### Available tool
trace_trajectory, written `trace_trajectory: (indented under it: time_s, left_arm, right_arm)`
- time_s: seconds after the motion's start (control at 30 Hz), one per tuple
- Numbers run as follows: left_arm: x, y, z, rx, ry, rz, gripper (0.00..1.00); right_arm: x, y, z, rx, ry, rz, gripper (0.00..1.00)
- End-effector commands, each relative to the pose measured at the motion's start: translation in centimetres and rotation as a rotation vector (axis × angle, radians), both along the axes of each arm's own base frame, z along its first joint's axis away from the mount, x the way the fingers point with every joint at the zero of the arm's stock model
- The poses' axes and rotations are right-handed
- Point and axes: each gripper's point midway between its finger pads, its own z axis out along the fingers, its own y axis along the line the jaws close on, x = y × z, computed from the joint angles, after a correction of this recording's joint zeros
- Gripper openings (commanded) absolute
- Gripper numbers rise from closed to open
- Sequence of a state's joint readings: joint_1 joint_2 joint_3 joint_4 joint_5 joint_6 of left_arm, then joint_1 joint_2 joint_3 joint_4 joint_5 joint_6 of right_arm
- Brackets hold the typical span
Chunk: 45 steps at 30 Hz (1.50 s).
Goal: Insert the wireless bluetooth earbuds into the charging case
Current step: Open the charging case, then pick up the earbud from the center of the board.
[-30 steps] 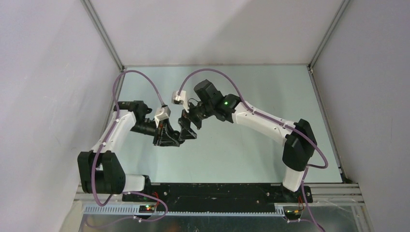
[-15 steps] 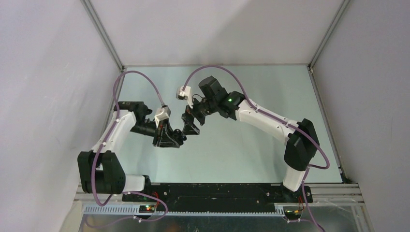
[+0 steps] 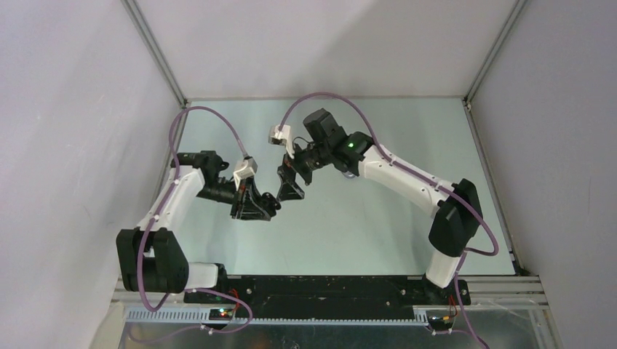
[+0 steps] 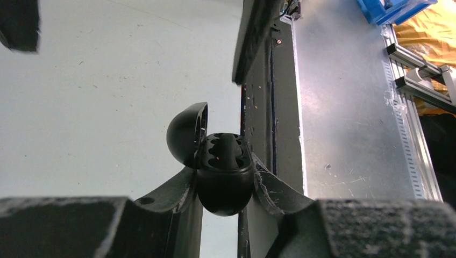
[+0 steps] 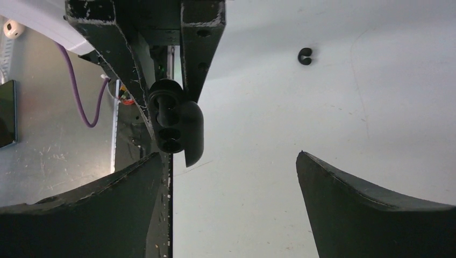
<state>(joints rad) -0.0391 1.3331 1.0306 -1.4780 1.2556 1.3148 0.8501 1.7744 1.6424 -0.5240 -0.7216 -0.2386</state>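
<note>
The black charging case (image 4: 225, 177) has its lid (image 4: 187, 131) swung open to the left. My left gripper (image 4: 226, 180) is shut on its rounded body and holds it above the table; in the top view this gripper (image 3: 266, 208) is left of centre. The right wrist view shows the case (image 5: 173, 121) between the left fingers, its two sockets facing the camera. My right gripper (image 5: 228, 161) is open and empty, a short way from the case; in the top view it (image 3: 291, 186) is just right of the left gripper. One black earbud (image 5: 305, 56) lies on the table beyond. No purple earbuds show.
The pale green table (image 3: 378, 218) is walled by white panels on three sides. A black base plate (image 3: 327, 287) and a metal rail run along the near edge. Purple cables loop over both arms. Blue bins (image 4: 392, 8) stand off the table.
My right gripper has drawn back from the left gripper, up and toward the far side. The left gripper and the case have stayed put.
</note>
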Motion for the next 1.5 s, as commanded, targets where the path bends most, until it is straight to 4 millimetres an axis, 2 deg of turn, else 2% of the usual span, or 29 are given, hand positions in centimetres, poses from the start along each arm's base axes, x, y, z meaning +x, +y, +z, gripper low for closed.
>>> trace_trajectory:
  time_s: [0.0, 0.1, 0.13, 0.23, 0.3, 0.37, 0.4, 0.43, 0.47, 0.5, 0.7, 0.73, 0.9, 1.0, 1.27, 1.47]
  left_arm:
    - [0.6, -0.1, 1.2, -0.012, -0.057, 0.017, 0.15]
    - [0.8, 0.0, 1.4, -0.010, -0.066, 0.026, 0.15]
    - [0.8, 0.2, 1.5, -0.010, -0.072, 0.034, 0.15]
    - [0.9, 0.4, 1.7, -0.010, -0.086, 0.049, 0.15]
    - [1.1, 1.1, 2.0, -0.009, -0.108, 0.082, 0.15]
    - [1.3, 1.6, 2.3, -0.010, -0.124, 0.108, 0.15]
    - [1.3, 1.9, 2.5, -0.014, -0.134, 0.125, 0.15]
    - [1.3, 2.1, 2.6, -0.015, -0.143, 0.133, 0.15]
    - [1.3, 2.5, 2.9, -0.017, -0.151, 0.148, 0.15]
    - [1.5, 2.8, 3.0, -0.019, -0.176, 0.157, 0.15]
    - [1.8, 3.9, 3.4, -0.020, -0.187, 0.215, 0.15]
    - [1.8, 4.0, 3.4, -0.019, -0.188, 0.220, 0.14]
    - [2.2, 4.5, 3.4, -0.022, -0.186, 0.251, 0.14]
    - [2.4, 4.6, 3.4, -0.023, -0.188, 0.262, 0.14]
    - [2.3, 4.9, 3.9, -0.020, -0.225, 0.283, 0.14]
    - [2.3, 5.1, 4.1, -0.021, -0.235, 0.297, 0.14]
  right_arm:
    - [1.2, -1.1, 5.4, 0.094, -0.072, -0.033, 0.99]
    - [3.3, -1.7, 5.3, 0.105, -0.050, -0.072, 0.99]
    - [4.5, -1.9, 4.8, 0.100, -0.036, -0.095, 1.00]
    - [6.6, -1.8, 3.3, 0.082, 0.045, -0.123, 0.99]
    - [8.1, -1.2, 1.6, 0.055, 0.109, -0.148, 0.99]
    - [10.0, 0.1, -2.1, -0.001, 0.198, -0.192, 0.96]
    - [10.6, 0.7, -1.8, 0.006, 0.222, -0.214, 0.94]
    - [11.1, 1.4, -4.1, -0.023, 0.267, -0.223, 0.91]
    - [11.4, 2.3, -3.8, -0.013, 0.285, -0.230, 0.90]
    - [11.7, 3.5, -5.1, -0.022, 0.305, -0.226, 0.88]
    - [12.0, 8.9, -9.6, -0.043, 0.352, -0.250, 0.88]
    - [12.1, 9.7, -9.7, -0.030, 0.351, -0.255, 0.88]
    - [11.6, 13.3, -12.7, -0.031, 0.297, -0.257, 0.89]
    - [11.0, 14.7, -14.5, -0.048, 0.249, -0.254, 0.88]
    - [10.0, 17.0, -18.1, -0.097, 0.158, -0.307, 0.82]
    - [9.5, 18.4, -19.3, -0.115, 0.057, -0.333, 0.70]
